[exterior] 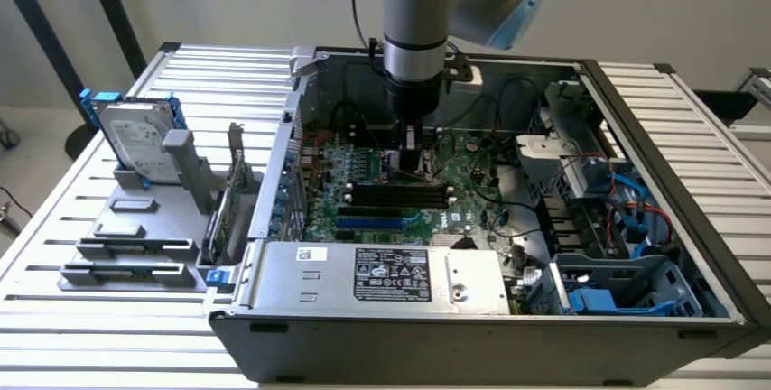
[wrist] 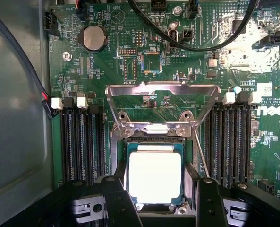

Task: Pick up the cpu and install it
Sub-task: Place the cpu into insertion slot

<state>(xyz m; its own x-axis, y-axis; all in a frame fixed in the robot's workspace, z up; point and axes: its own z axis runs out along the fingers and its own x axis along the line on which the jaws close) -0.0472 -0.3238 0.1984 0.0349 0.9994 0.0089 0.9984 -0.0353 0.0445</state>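
- The cpu [wrist: 155, 177], a small flat square chip with a bright, mirror-smooth silver lid on a darker rim, lies flat in the steel-framed socket [wrist: 154, 128] at the middle of the board, apparently already seated.
- The black two-fingered pincer [wrist: 161, 181] stands wide, one blunt finger on each side of the chip, with a gap showing at one side; it looks to straddle rather than clamp.
- A thin bent-metal retaining frame [wrist: 161, 87] is hinged up and away from the socket, leaving the chip uncovered from above.
- Rows of long black plastic memory slots [wrist: 83, 142] flank the socket on the green, densely printed motherboard [wrist: 102, 71]; a round silver coin battery [wrist: 93, 38] sits farther off.
- In the exterior view the grey-and-blue arm [exterior: 416, 11] reaches straight down into the open dark-grey metal computer case [exterior: 482, 345].
- On the white slatted bench [exterior: 108, 336], a silver hard drive with blue side rails [exterior: 139, 142] stands in a grey holder, well apart on the exterior view's left.
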